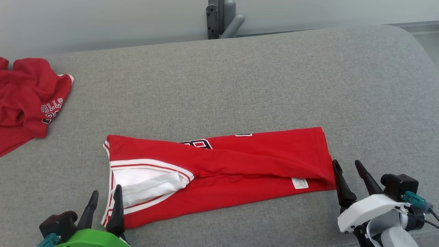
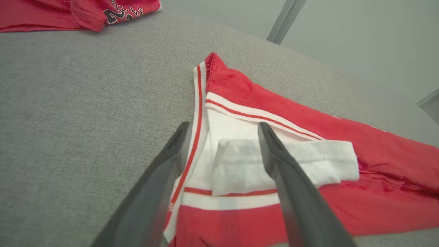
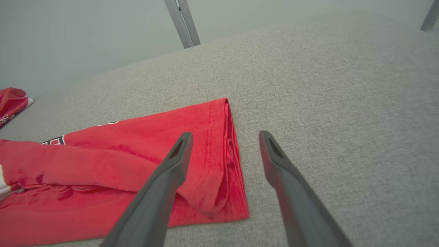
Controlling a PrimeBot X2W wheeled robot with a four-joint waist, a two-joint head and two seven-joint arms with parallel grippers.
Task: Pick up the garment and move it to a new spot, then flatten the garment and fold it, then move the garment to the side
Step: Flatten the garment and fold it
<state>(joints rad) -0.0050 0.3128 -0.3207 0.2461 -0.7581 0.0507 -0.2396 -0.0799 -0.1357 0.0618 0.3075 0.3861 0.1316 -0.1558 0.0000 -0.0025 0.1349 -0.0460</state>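
Across the near half of the grey woven upholstered surface (image 1: 240,75), the red knit jersey with white ribbed trim (image 1: 240,161) lies folded into a long band, its lettering mostly tucked under. Bare cloth stretches wide behind it and to the right. The left gripper (image 1: 106,190) straddles the trimmed end and the right gripper (image 1: 347,162) the hemmed edge, both with jaws spread and empty. At far left, a crumpled red garment (image 1: 27,92) is cut off by the frame.

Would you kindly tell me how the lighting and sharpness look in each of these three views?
Head view: soft, even light, no glare; the folded shirt is crisp. Left wrist view: wide-angle stretch makes the left gripper loom large and soft-edged; the crumpled shirt is blurrier. Right wrist view: the right gripper looms likewise; the grey cushion weave reads clearly, the wall hazy.
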